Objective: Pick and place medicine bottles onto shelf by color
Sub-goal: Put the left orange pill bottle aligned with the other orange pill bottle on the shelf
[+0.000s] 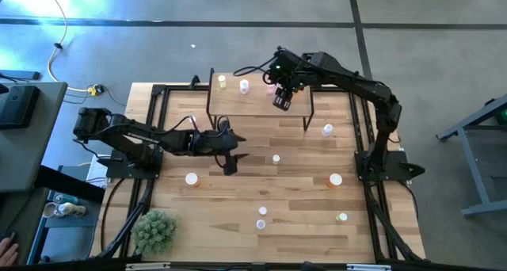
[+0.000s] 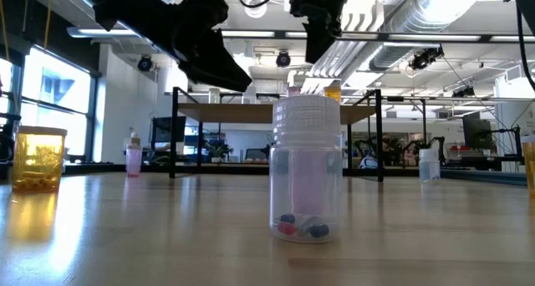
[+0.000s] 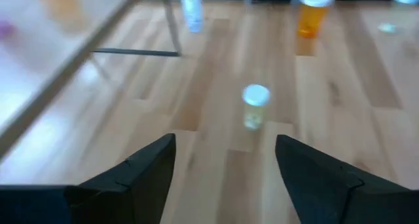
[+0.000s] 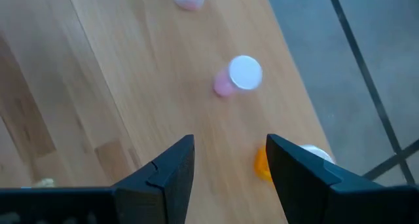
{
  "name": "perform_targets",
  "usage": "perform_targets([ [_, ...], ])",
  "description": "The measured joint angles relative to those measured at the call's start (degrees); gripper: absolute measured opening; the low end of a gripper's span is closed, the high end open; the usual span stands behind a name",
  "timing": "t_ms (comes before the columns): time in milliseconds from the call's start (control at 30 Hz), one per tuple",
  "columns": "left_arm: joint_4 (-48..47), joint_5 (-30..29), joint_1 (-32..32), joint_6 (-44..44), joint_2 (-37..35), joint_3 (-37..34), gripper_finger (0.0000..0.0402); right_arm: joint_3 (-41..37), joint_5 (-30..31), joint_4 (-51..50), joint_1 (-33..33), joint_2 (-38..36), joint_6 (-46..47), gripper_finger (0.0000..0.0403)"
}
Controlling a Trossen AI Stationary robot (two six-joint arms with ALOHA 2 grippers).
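The shelf [image 1: 257, 102] stands at the table's far middle, with a yellow-green bottle [image 1: 222, 82] and a pale bottle [image 1: 244, 86] on its top. My right gripper [image 4: 229, 142] hangs open and empty above the shelf's right part [image 1: 281, 103], over a pink bottle [image 4: 239, 76] and an orange bottle [image 4: 272, 164] that stand on the shelf top. My left gripper [image 3: 226, 139] is open and empty above the table's middle [image 1: 231, 162]. It points at a small white-capped bottle [image 3: 255, 106] that stands upright on the table [image 1: 276, 158] ahead of the fingers, apart from them.
Other bottles stand about the table: orange ones [image 1: 192, 178] [image 1: 336, 179], a pale one [image 1: 328, 130], two near the front [image 1: 261, 218], and a yellow-green one [image 1: 342, 217]. A spiky green plant [image 1: 154, 230] sits at the near left corner. A clear bottle [image 2: 307, 169] stands close before the low camera.
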Motion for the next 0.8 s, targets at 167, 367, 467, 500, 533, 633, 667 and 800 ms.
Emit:
perform_targets([
  [167, -6.65, -3.41, 0.59, -0.53, 0.0, 3.87, 0.0285, -0.08, 0.23, -1.66, -1.0, -2.35, 0.21, 0.0181],
  [367, -17.06, -3.43, 1.55, 1.65, 0.0, 9.03, 0.029, -0.1, 0.23, -3.96, -1.83, -5.35, 0.69, 0.0181],
  [467, -26.52, -1.87, 1.37, 2.45, -0.17, 12.95, 0.0289, -0.1, 0.25, -5.4, -1.84, -7.2, 0.87, 0.0181],
  [500, -29.65, -1.17, 1.21, 2.49, -0.33, 14.11, 0.0289, -0.1, 0.25, -5.61, -1.83, -7.9, 1.37, 0.0181],
  [533, -32.14, -0.53, 0.94, 2.47, -0.39, 15.26, 0.0289, -0.1, 0.24, -5.71, -1.83, -8.53, 1.76, 0.0181],
  [633, -40.12, 1.4, 0.11, 1.53, -0.69, 18.11, 0.0291, -0.1, 0.23, -6.57, -1.7, -10.37, 2.04, 0.0181],
  [667, -42.59, 2.28, -0.2, 1.24, -1.05, 18.87, 0.0291, -0.1, 0.25, -6.72, -1.7, -11.04, 2.46, 0.0181],
  [800, -51.29, 5.82, -1.88, -1.63, -2.61, 21.05, 0.0291, -3.58, 0.49, -5.2, -1.7, -14.49, 3.41, 0.0181],
])
